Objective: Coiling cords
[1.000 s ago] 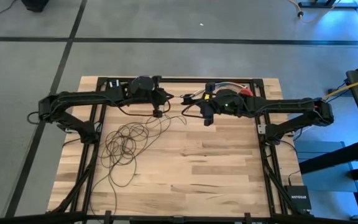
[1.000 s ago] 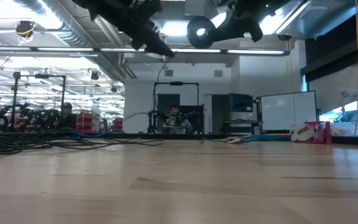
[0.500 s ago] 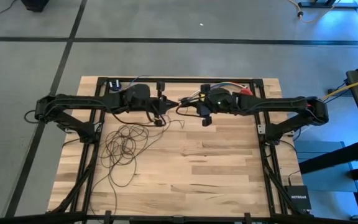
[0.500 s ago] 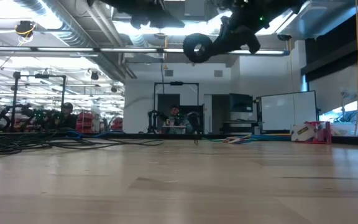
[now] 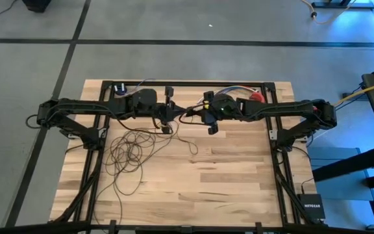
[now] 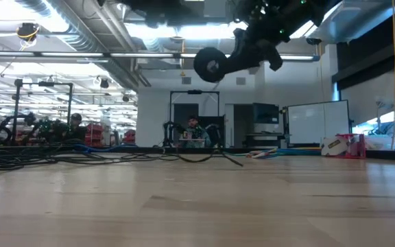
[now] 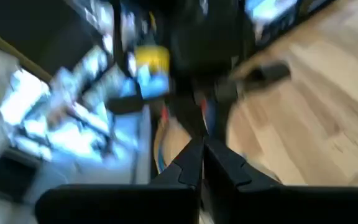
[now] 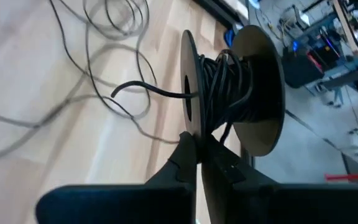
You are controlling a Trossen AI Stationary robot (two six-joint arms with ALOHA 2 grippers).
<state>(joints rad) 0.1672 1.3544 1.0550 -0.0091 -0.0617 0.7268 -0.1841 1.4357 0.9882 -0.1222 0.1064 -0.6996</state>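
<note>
Cords (image 5: 132, 151) are still mostly a loose tangle of loops on the left half of the desk (image 5: 239, 175), with one strand running up toward the far edge where both arms meet. Right wrist view shows the good part: a black spool (image 8: 232, 93) with a fair bit of dark wire already wrapped on it, and the right tool (image 8: 199, 149) clenched on the spool's near flange, fingers pressed together with no gap. From the low view the spool (image 6: 210, 63) hangs well above the desk surface.

What changed over the last second: the right arm has mainly come down, with the right tool (image 5: 210, 112) still close to the left tool (image 5: 171, 114). A new bit of slack also trails out toward mid-desk, a thin strand curling right of the main tangle that wasn't there before. In the low view, a loop of wire now lies on the desk that wasn't visible earlier.

Left tool (image 7: 202, 163) is clenched too, fingers tight together. Too blurry to tell whether wire is pinched between them.

My guess is this is a wrap in progress, the two arms closing in to feed another turn. Plenty of cord left on the desk, so nowhere near done.
</note>
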